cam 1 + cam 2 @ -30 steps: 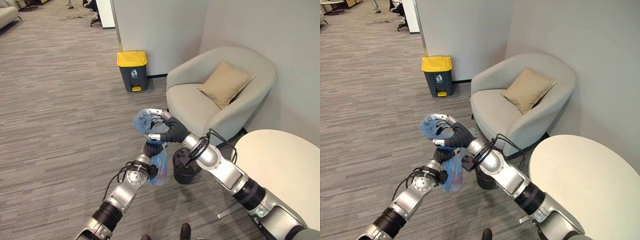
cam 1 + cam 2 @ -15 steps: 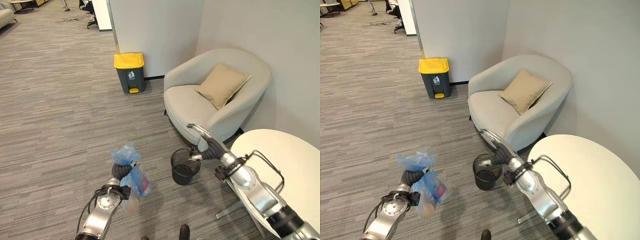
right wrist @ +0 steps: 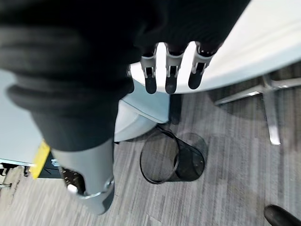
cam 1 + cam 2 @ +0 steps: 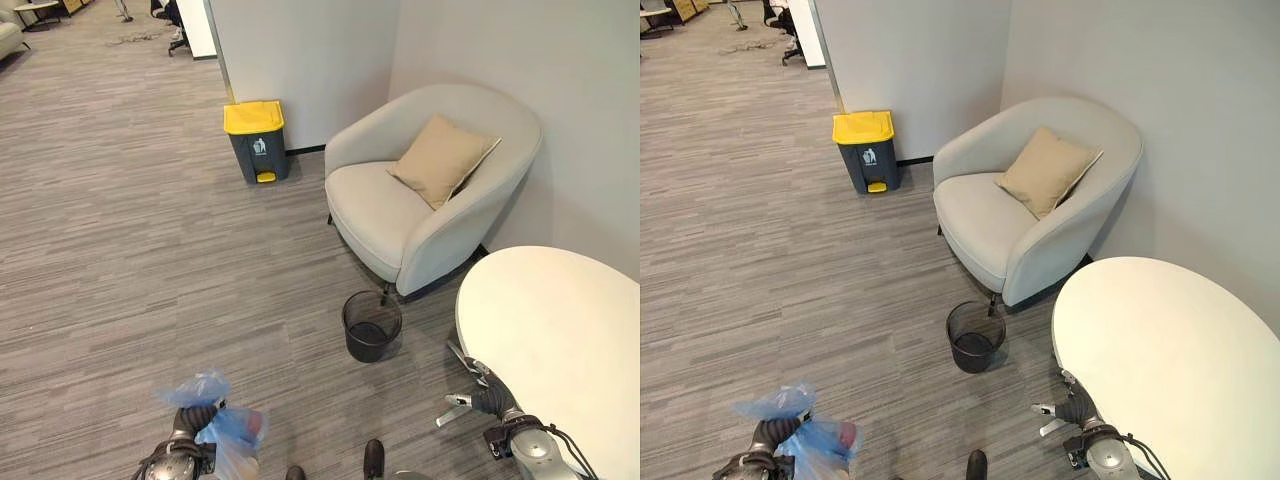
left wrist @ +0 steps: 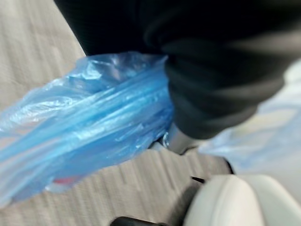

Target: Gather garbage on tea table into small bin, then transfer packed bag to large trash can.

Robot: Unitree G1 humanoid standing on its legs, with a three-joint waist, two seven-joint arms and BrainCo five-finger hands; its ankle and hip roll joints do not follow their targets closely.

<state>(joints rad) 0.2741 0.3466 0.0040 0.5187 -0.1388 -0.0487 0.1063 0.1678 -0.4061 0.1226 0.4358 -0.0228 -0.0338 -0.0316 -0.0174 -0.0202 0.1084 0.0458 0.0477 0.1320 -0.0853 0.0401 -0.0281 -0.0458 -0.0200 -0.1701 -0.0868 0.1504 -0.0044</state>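
- The left hand [image 4: 190, 425] sits low at the near left of the head views, its fingers wrapped around the gathered neck of a blue plastic bag [image 4: 225, 430].
- The fingers of that hand are closed around the bunched plastic; in the left wrist view the blue film [image 5: 89, 122] stretches out from under the dark cover.
- The bag hangs off the floor beside the hand, with something reddish showing through its lower part.
- The right hand [image 4: 1065, 408] is low at the near right, just beside the near edge of the round white tea table [image 4: 560, 340].
- In the right wrist view its silver, dark-tipped fingers [image 3: 170, 70] stand straight, side by side and slightly apart, holding nothing.
- A small black mesh bin [image 4: 371, 326] stands on the grey wood-grain floor [image 4: 120, 250] between the two arms, near the front foot of the armchair; the right wrist view shows its open rim [image 3: 162, 160].
- The beige armchair [image 4: 420, 200] stands in the corner of the room, with a tan cushion [image 4: 440, 160] leaning against its backrest.
- A large trash can [image 4: 256, 140] with a dark grey body and a yellow lid stands against the white wall, well apart from the bag and to the left of the armchair.
- The tea table's metal legs [image 3: 263, 94] show under its top in the right wrist view.
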